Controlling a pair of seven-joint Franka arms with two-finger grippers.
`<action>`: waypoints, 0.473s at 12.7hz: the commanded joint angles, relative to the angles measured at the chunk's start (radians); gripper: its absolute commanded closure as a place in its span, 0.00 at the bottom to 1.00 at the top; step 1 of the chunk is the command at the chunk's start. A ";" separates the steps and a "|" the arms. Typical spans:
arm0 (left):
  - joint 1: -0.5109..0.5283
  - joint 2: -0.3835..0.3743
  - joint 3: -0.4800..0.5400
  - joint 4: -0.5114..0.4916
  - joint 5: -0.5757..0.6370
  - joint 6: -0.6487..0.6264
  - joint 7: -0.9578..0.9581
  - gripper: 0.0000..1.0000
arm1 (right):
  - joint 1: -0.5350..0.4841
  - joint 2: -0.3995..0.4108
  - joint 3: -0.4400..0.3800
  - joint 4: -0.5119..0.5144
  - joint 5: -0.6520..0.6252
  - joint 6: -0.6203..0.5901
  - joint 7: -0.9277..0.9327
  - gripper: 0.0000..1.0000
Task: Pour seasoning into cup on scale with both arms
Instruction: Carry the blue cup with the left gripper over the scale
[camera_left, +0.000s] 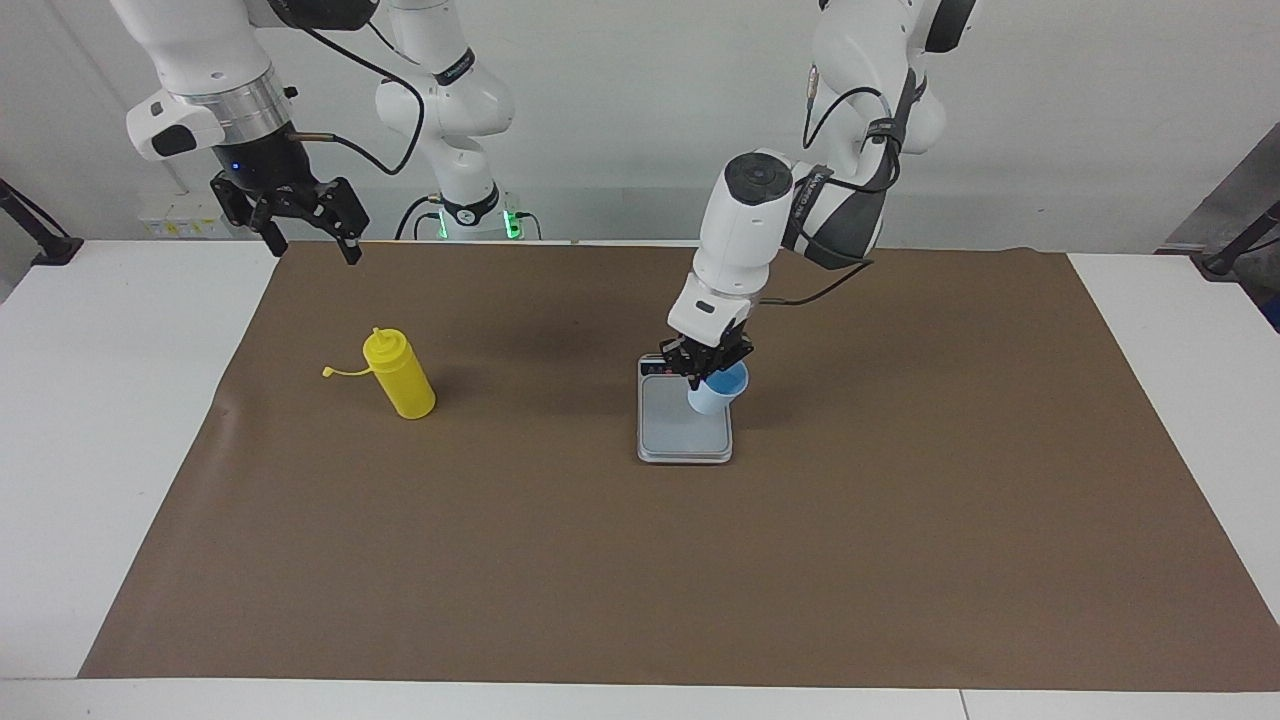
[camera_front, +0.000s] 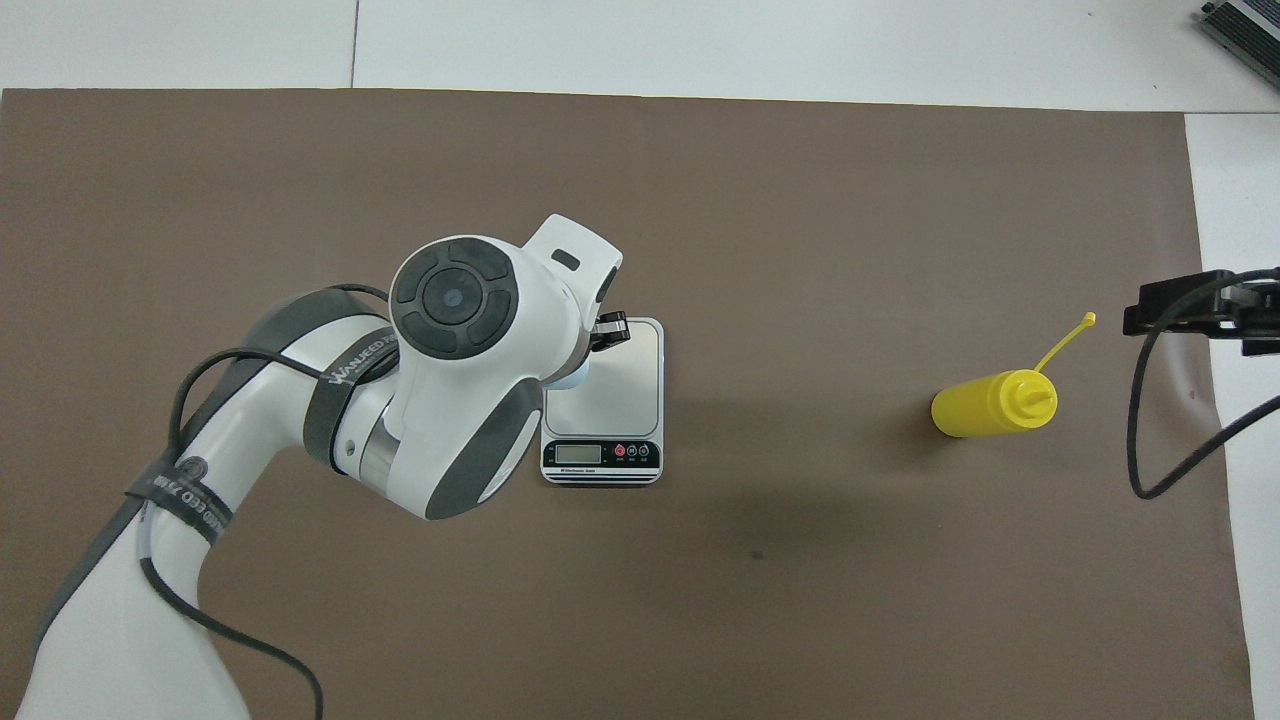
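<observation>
The light blue cup (camera_left: 720, 392) hangs slightly tilted, low over the scale's plate on the side toward the left arm's end. My left gripper (camera_left: 708, 368) is shut on the cup's rim from above. In the overhead view the left gripper (camera_front: 608, 333) and its arm hide all but a sliver of the cup (camera_front: 572, 379). The silver-grey scale (camera_left: 684, 430) (camera_front: 622, 385) lies mid-table, its display strip nearest the robots. The yellow seasoning bottle (camera_left: 401, 377) (camera_front: 988, 404) stands toward the right arm's end. My right gripper (camera_left: 312, 248) (camera_front: 1185, 310) hangs open, high over the mat's side edge.
A brown mat (camera_left: 640, 560) covers most of the white table (camera_left: 110, 420). The bottle's small cap (camera_left: 328, 373) sticks out on its tether toward the right arm's end. A black cable (camera_front: 1140, 470) loops down from the right wrist.
</observation>
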 joint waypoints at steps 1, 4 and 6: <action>-0.031 0.059 0.017 0.077 0.035 -0.042 -0.042 1.00 | -0.019 0.021 0.007 0.027 0.003 -0.005 -0.019 0.00; -0.031 0.080 0.018 0.113 0.036 -0.074 -0.042 1.00 | -0.018 0.024 0.009 0.025 0.004 -0.006 -0.020 0.00; -0.031 0.097 0.018 0.113 0.041 -0.071 -0.042 1.00 | -0.018 0.024 0.009 0.024 0.007 -0.002 -0.023 0.00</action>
